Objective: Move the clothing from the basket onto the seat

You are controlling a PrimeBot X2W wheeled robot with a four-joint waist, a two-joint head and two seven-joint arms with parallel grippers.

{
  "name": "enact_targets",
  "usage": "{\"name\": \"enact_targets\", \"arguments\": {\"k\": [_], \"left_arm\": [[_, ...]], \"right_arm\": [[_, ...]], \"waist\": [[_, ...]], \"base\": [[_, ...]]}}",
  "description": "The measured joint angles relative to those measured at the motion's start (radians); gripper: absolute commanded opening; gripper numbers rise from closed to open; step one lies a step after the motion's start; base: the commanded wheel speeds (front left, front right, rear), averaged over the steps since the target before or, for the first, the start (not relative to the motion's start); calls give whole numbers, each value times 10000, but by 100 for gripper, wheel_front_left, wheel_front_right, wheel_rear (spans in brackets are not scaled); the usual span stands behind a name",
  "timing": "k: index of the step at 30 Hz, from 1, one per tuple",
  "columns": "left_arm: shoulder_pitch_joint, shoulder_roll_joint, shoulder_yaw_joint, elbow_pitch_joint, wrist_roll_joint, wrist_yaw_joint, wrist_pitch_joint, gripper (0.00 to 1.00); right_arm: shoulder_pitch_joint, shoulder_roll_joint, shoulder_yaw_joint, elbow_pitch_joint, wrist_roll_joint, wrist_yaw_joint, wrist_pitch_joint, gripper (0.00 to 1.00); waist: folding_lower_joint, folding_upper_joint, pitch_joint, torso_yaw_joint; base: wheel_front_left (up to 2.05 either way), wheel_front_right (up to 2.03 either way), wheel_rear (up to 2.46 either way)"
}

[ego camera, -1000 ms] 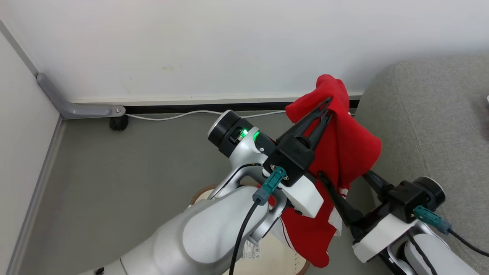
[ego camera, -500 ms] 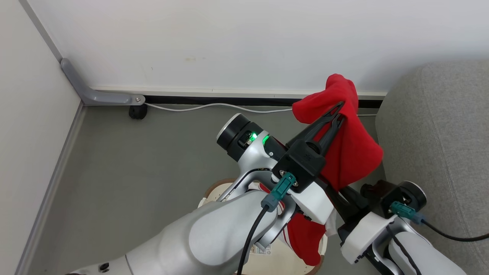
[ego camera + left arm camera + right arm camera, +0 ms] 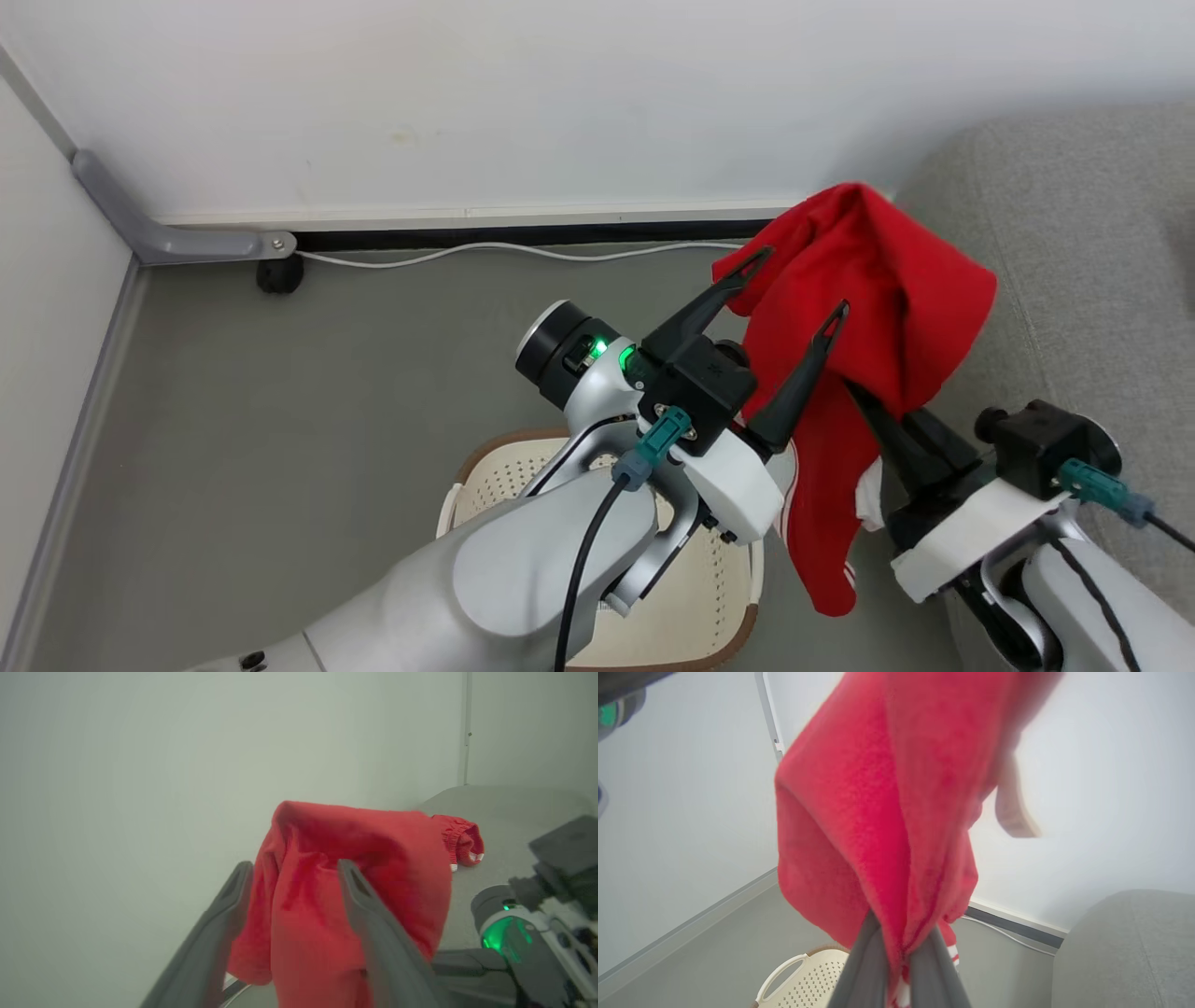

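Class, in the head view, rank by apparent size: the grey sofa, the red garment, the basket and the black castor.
1. grey sofa, though cropped
2. red garment, nearer the camera, so unsure against the sofa
3. basket, partly hidden
4. black castor

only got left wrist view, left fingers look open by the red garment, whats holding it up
Observer: The right gripper. In its own wrist view the fingers are shut on a fold of the red garment.
Operator: is it over the seat
Observer: In the head view its top overlaps the edge of the grey sofa. Its white-striped tail hangs above the floor beside the basket.
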Motion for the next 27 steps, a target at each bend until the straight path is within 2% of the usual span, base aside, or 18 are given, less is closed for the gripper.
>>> {"name": "enact_targets", "arguments": {"k": [5, 15, 21, 27], "left_arm": [[347, -6, 15, 426, -280, -669, -50, 100], [798, 8, 405, 1315, -742, -2383, -75, 100], [904, 6, 809, 1755, -757, -3143, -77, 100], [1042, 4, 1127, 2031, -748, -3586, -77, 100]], "right_arm": [[129, -272, -696, -368, 148, 0, 0, 0], [287, -500, -1879, -727, 314, 0, 0, 0], [295, -502, -2259, -798, 407, 0, 0, 0], [304, -470, -2539, -817, 412, 0, 0, 0]], "waist": [[0, 0, 67, -457], [1, 0, 121, -1688], [1, 0, 75, -2573], [1, 0, -10, -3500]], "base": [[0, 0, 0], [0, 0, 0], [0, 0, 0], [0, 0, 0]]}}
